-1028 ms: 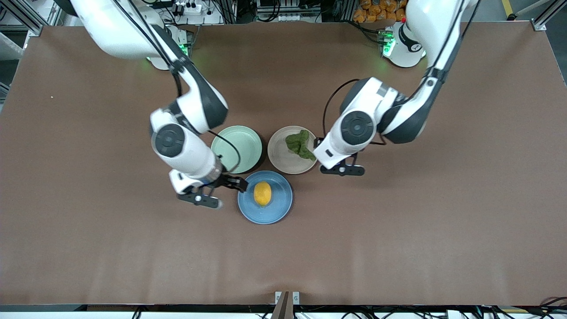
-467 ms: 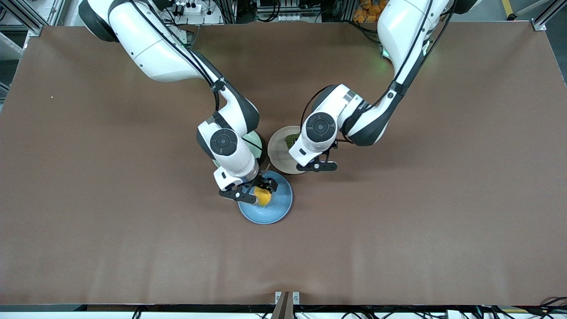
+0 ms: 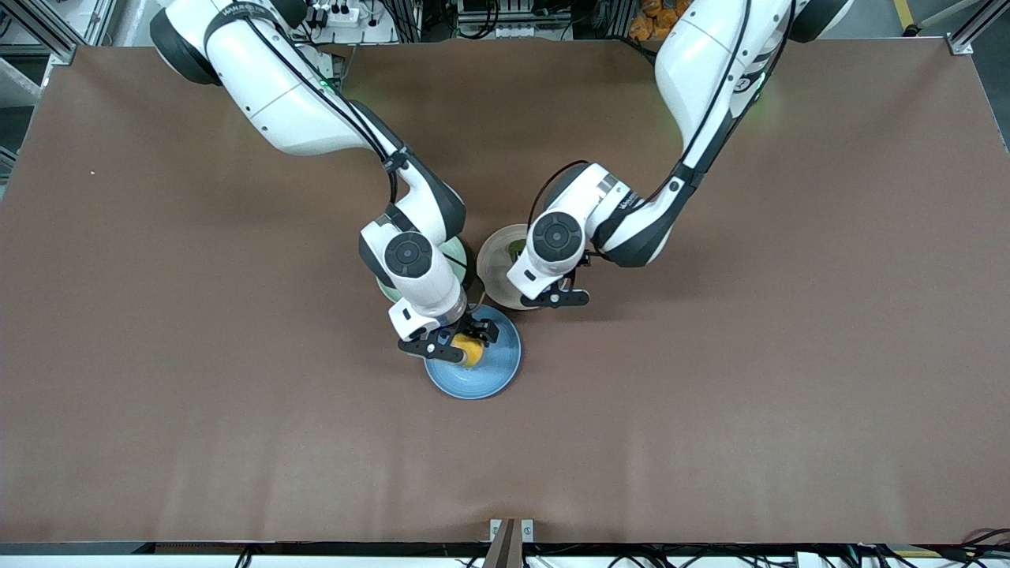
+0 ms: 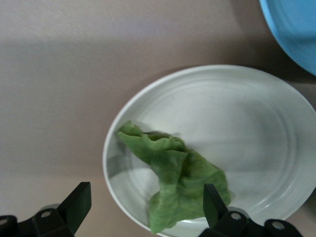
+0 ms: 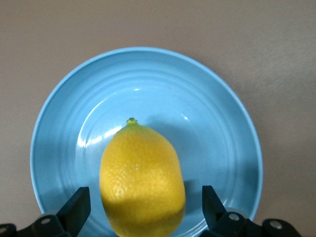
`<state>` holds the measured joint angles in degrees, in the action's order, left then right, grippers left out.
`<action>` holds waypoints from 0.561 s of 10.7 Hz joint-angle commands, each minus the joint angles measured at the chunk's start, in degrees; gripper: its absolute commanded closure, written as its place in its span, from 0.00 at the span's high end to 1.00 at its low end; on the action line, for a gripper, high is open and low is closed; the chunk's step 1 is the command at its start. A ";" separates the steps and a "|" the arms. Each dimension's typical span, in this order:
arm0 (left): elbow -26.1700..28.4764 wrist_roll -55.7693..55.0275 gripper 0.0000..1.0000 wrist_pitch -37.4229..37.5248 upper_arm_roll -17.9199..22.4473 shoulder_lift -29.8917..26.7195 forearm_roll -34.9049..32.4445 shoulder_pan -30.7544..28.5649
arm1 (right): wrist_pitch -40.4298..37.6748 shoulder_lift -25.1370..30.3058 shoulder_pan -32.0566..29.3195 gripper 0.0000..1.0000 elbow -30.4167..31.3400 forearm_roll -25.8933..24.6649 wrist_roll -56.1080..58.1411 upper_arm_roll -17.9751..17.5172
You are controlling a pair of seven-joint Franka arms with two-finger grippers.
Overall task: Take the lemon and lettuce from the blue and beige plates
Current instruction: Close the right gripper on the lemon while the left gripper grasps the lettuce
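A yellow lemon [image 3: 470, 349] lies on the blue plate [image 3: 497, 371], the plate nearest the front camera. My right gripper [image 3: 461, 339] is open just over the lemon, its fingers on either side of it; the right wrist view shows the lemon [image 5: 142, 180] between them on the blue plate [image 5: 207, 123]. A green lettuce leaf [image 4: 180, 180] lies on the beige plate [image 4: 247, 128]. In the front view the beige plate [image 3: 493, 264] is partly covered by my left arm and the lettuce hardly shows. My left gripper [image 4: 145, 207] is open over the lettuce.
A pale green plate [image 3: 455, 254] sits beside the beige plate toward the right arm's end, mostly hidden under my right arm. The three plates cluster at the table's middle. Bare brown table [image 3: 710, 410] lies all round them.
My right gripper has swung from beside the blue plate to over the lemon and lowered. My left gripper has moved from beside the beige plate to over the lettuce. Lemon and lettuce have not moved.
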<state>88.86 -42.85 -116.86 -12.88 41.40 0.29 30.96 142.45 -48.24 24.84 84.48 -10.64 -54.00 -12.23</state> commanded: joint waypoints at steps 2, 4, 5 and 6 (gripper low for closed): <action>-1.05 -1.80 1.00 -0.82 0.31 1.40 -0.11 2.08 | 0.11 -1.68 0.04 0.37 -2.13 -2.55 -1.98 -0.17; -1.05 -2.33 1.00 -2.22 0.31 2.37 -0.11 2.52 | 0.02 -1.68 -0.23 0.23 -2.22 -2.46 -2.16 -0.25; -1.14 -2.42 1.00 -3.10 0.39 3.07 -0.20 3.31 | -0.07 -1.60 -0.40 0.19 -2.30 -2.37 -2.42 -0.25; -1.05 -3.29 1.00 -4.41 0.31 3.42 -0.20 3.41 | -0.85 -1.16 -0.58 0.16 -3.17 -1.85 -2.51 -0.25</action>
<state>88.82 -44.06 -119.71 -12.87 43.57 0.29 33.40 142.55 -48.73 24.80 83.75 -11.44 -54.86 -11.98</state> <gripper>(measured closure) 0.000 0.352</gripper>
